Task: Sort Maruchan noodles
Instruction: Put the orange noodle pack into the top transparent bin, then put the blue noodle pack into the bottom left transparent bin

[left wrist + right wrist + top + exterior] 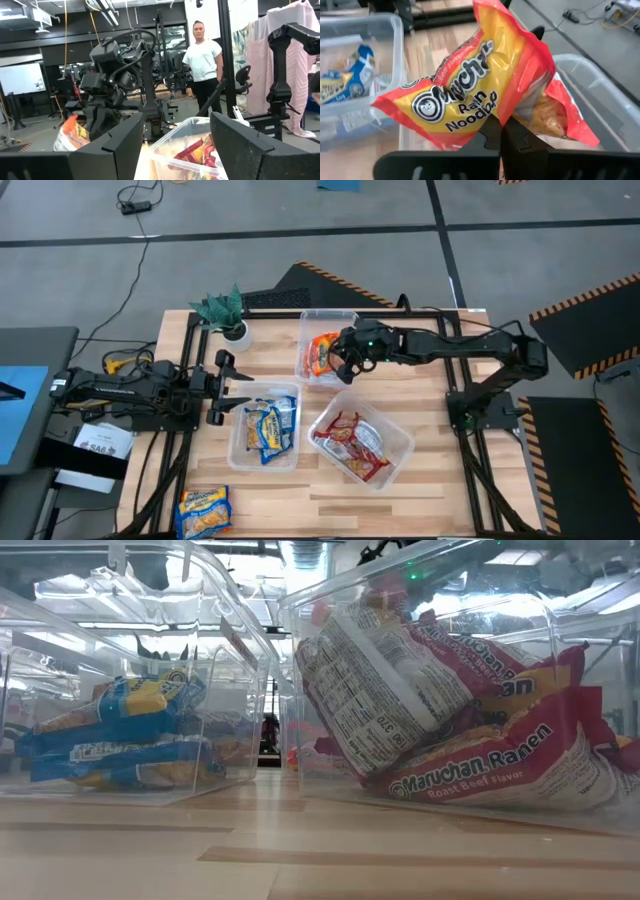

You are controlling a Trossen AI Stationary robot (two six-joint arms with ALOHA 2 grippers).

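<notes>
**op_remote:** Since I'm sorting by colour, each clear bin gets one flavour — blue-and-yellow packets [268, 427] in the bin [236, 452] nearest my left arm, maroon packets [350, 442] in the angled bin [402, 442] toward the right, orange ones in the far bin [340, 316] by the potted plant [226, 311]. Right now my right gripper [347, 367] is pinched tight on an orange-and-yellow packet [470, 85], hanging it over the near edge of that far bin.

**noodlefan:** Where on the packet is the grip?

**op_remote:** On a bottom edge, from the wrist view. Both fingers [492, 135] meet on the wrapper's seam and the packet stands up out of them, tilted, label facing the camera. I'd guess an edge pinch is just the easiest way to lift something flat and slippery. It does mean the packet can swing.

**noodlefan:** And the left arm?

**op_remote:** Parked at the table's left side, left gripper [232, 387] partly open with nothing in it, pointing across toward the bins. One more blue-and-yellow packet [203, 511] lies loose at the front-left corner of the table [440, 490] — not binned yet, so I'd say we're close to done, not finished.
</notes>
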